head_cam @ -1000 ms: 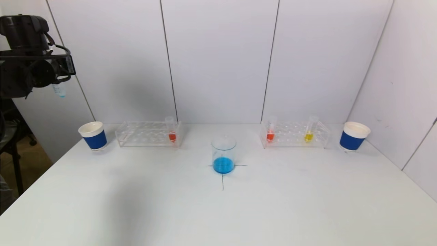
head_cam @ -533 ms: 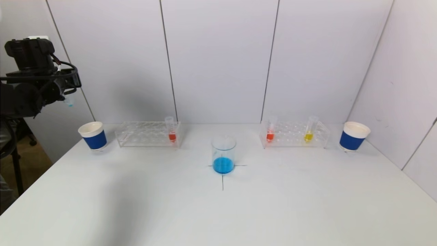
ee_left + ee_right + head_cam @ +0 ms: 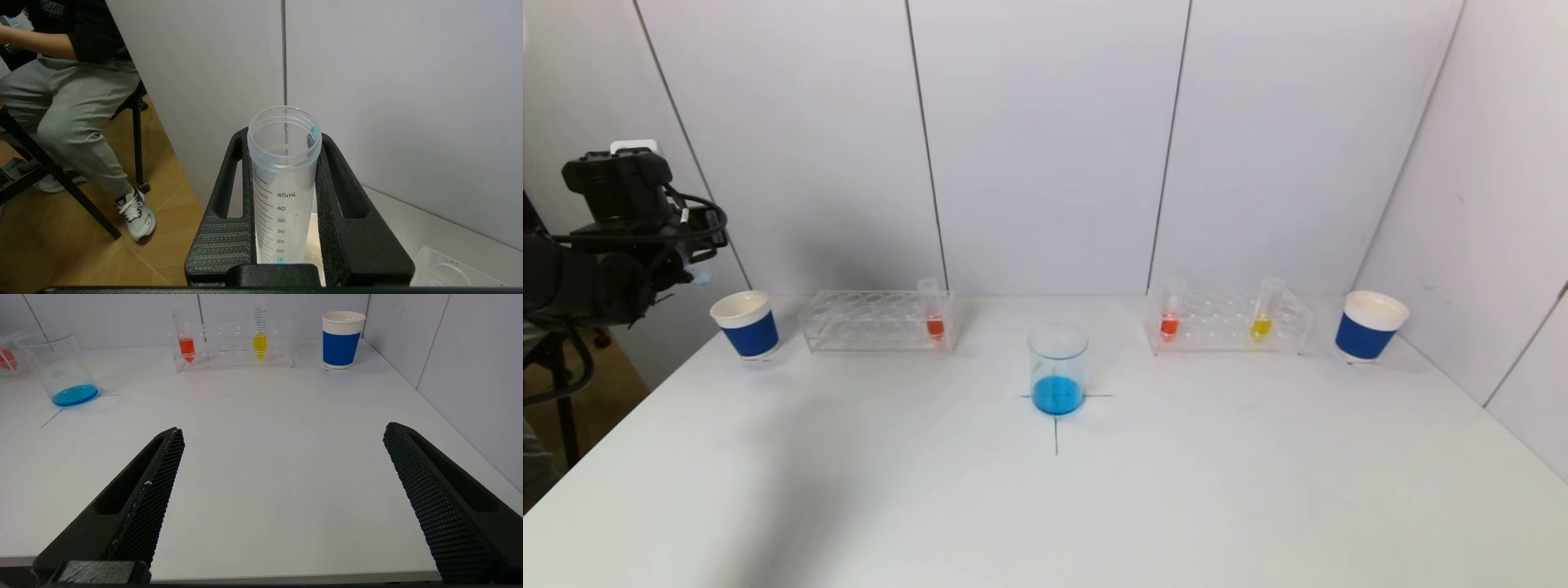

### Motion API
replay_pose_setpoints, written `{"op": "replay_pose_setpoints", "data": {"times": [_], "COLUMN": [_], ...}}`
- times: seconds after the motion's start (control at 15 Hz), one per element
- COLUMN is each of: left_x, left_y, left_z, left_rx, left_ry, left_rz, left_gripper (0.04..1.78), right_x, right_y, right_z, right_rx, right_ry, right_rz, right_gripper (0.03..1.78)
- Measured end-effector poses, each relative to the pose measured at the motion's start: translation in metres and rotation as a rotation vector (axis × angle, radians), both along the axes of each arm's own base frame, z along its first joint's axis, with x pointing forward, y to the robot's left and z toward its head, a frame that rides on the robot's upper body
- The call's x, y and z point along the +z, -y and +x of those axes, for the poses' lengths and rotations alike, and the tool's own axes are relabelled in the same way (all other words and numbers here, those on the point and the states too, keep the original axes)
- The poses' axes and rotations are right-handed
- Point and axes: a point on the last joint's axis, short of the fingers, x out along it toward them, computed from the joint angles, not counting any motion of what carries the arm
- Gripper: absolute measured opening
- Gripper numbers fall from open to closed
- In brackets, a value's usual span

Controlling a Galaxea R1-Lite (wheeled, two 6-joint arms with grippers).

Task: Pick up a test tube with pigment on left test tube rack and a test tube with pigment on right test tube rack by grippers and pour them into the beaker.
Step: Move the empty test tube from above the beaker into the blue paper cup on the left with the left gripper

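Observation:
My left gripper point(image 3: 696, 263) is at the far left, raised above and just left of the left paper cup point(image 3: 745, 324). It is shut on a clear test tube point(image 3: 284, 179) that is upright and nearly empty, with blue traces. The beaker point(image 3: 1058, 369) stands at the table's centre with blue liquid in it. The left rack point(image 3: 866, 321) holds one red-orange tube point(image 3: 933, 314). The right rack point(image 3: 1229, 322) holds a red tube point(image 3: 1170, 314) and a yellow tube point(image 3: 1263, 314). My right gripper point(image 3: 282, 433) is open and empty, raised over the near right of the table, and does not show in the head view.
A second blue-and-white paper cup point(image 3: 1369, 325) stands right of the right rack. White walls close the back and right side. A seated person point(image 3: 77, 94) and a chair are beyond the table's left edge.
My left arm has come down and a little to the right with the test tube, from high at the left edge to just above the left cup. Nothing else moved.

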Motion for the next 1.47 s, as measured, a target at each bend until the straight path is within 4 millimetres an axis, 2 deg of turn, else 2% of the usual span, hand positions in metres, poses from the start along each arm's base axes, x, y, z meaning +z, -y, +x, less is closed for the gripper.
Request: {"op": "replay_pose_setpoints", "data": {"times": [0.67,1.47], "left_x": [-0.047,-0.085], "left_y": [-0.008,-0.011], "left_z": [0.017,0.034], "left_rx": [-0.012,-0.024], "left_ry": [-0.023,-0.049], "left_rz": [-0.003,-0.005], "left_gripper": [0.44,0.44], "right_x": [0.000,0.000], "right_y": [0.000,0.000], "right_z": [0.000,0.000], "right_rx": [0.000,0.000], "right_ry": [0.000,0.000], "right_rz": [0.000,0.000], "right_gripper": [1.77,1.77]}}
